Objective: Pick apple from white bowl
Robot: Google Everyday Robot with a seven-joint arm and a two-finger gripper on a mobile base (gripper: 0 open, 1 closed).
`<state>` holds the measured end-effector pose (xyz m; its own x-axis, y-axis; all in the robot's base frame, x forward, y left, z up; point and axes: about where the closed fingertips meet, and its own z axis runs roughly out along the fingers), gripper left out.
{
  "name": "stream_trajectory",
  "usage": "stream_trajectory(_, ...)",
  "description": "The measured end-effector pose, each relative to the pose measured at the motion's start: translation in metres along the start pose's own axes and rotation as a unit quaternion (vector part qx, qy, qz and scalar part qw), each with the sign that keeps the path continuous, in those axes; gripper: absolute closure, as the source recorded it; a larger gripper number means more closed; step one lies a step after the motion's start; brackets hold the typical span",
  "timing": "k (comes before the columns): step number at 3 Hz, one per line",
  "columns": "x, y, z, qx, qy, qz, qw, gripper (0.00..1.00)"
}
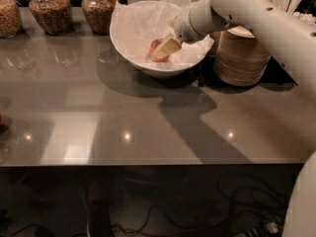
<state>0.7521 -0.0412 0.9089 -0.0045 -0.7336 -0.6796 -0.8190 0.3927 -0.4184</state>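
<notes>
Glass jars [48,13] back left; stacked bowls [243,59] right (grey tabletop [148,115]).

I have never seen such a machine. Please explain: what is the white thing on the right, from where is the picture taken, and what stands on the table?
The white tube coming from the right is a robot arm. At its end is the gripper, a tool for grasping; it is down inside the white bowl, right at the apple, which lies on tissue paper. Whether it holds the apple yet, I cannot tell. One camera looks down on the grey table from its front side. Also on the table: a stack of cream bowls right of the white bowl, and three jars of brownish food at the back left.
</notes>
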Motion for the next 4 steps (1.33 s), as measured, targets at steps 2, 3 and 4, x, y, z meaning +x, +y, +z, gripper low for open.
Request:
stream_trajectory(2, 0.023, 0.001, 0.029, -0.015, 0.019, 0.025, 0.9994, 0.29)
stream_trajectory(3, 0.029, 0.002, 0.04, -0.021, 0.023, 0.034, 0.9989, 0.3)
stream_trajectory(4, 0.032, 0.003, 0.043, -0.023, 0.024, 0.039, 0.9987, 0.47)
